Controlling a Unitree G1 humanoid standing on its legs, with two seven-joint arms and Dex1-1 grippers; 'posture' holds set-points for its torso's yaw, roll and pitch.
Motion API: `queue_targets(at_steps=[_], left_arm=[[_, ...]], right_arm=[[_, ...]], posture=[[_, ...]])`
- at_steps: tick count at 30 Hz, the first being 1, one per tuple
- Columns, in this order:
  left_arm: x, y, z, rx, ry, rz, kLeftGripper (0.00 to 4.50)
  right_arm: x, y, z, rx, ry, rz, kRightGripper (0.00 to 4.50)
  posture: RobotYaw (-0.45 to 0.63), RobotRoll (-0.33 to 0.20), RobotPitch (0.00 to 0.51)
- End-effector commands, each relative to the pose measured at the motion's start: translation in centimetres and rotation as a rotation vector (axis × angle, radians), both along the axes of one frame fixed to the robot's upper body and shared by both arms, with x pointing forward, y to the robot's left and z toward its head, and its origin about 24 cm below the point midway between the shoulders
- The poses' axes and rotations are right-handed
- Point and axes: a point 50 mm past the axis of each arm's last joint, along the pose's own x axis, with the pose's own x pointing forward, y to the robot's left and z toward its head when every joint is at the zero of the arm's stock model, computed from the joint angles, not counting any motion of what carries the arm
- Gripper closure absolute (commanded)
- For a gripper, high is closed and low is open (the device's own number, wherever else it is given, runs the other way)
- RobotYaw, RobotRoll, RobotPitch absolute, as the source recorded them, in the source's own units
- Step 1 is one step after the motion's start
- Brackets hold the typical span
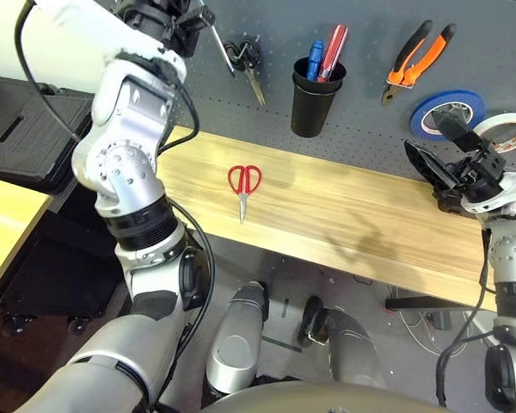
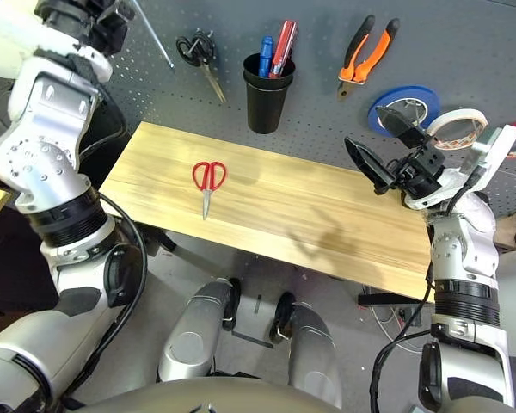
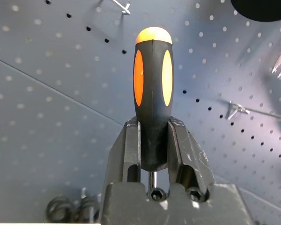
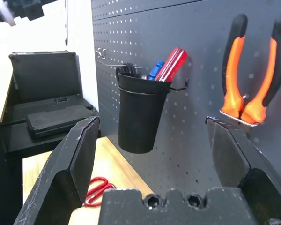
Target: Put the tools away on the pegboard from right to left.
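Screwdriver (image 3: 153, 93) is filling the left gripper's (image 3: 153, 126) clenched fingers at upper left, its smooth rubbery black-and-orange handle risking a twist if the slim shaft is catching a thin metal hook (image 3: 234, 108) on the dotted grey pegboard (image 1: 361, 129). At right, the right gripper (image 4: 153, 121) is standing empty, spread wide, possibly risking a knock to the cream tape ring (image 2: 458, 114). Red-looped scissors (image 2: 209, 185) are lying mid-frame on the pale-grained desk (image 1: 327, 215).
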Motion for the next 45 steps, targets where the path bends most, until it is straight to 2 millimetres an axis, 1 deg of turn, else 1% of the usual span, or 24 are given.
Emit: queue_targets(at_steps=[1, 7, 12, 18, 25, 28, 32, 35, 42, 43, 45], left_arm=[[0.6, -2.0, 0.7, 0.017, -0.036, -0.050, 3.90], [1.8, -3.6, 0.8, -0.014, -0.030, -0.077, 3.90], [2.8, -4.8, 0.2, -0.039, -0.006, -0.087, 3.90], [4.0, -6.2, -0.8, -0.066, 0.028, -0.100, 3.90], [5.0, -7.3, -2.0, -0.034, 0.033, -0.106, 3.90], [5.4, -7.5, -2.6, -0.011, 0.039, -0.095, 3.90], [5.9, -7.6, -3.7, 0.074, 0.025, -0.038, 3.90], [5.9, -7.8, -4.1, 0.134, -0.001, -0.003, 3.90], [5.7, -8.3, -5.0, 0.239, -0.037, 0.020, 3.90], [5.6, -8.3, -5.1, 0.247, -0.038, 0.023, 3.16], [5.6, -8.2, -5.2, 0.261, -0.039, 0.027, 2.48]], right_arm=[[-0.4, -0.3, 0.2, -0.003, -0.002, -0.012, 0.00], [-0.4, -0.2, 0.2, -0.008, -0.002, -0.025, 0.00], [-0.4, 0.0, 0.0, -0.013, -0.002, -0.034, 0.00], [-0.5, 0.4, -0.2, -0.014, -0.008, -0.045, 0.00], [-0.6, 0.6, -0.3, -0.017, -0.012, -0.065, 0.00], [-0.6, 0.6, -0.3, -0.021, -0.016, -0.076, 0.00], [-0.5, 0.8, -0.2, -0.022, -0.025, -0.082, 0.00], [-0.5, 0.9, -0.3, -0.025, -0.025, -0.084, 0.00], [-0.2, 1.0, -0.2, -0.032, -0.027, -0.084, 0.00], [-0.1, 1.0, -0.2, -0.033, -0.027, -0.083, 0.00], [-0.1, 1.0, -0.2, -0.034, -0.027, -0.082, 0.00]], posture=[[0.24, 0.000, 0.160], [0.22, 0.000, 0.166], [0.21, 0.000, 0.170], [0.19, 0.000, 0.174], [0.18, 0.000, 0.173], [0.17, 0.000, 0.170], [0.16, 0.000, 0.170], [0.17, 0.000, 0.167], [0.18, 0.000, 0.167], [0.18, 0.000, 0.168], [0.18, 0.000, 0.168]])
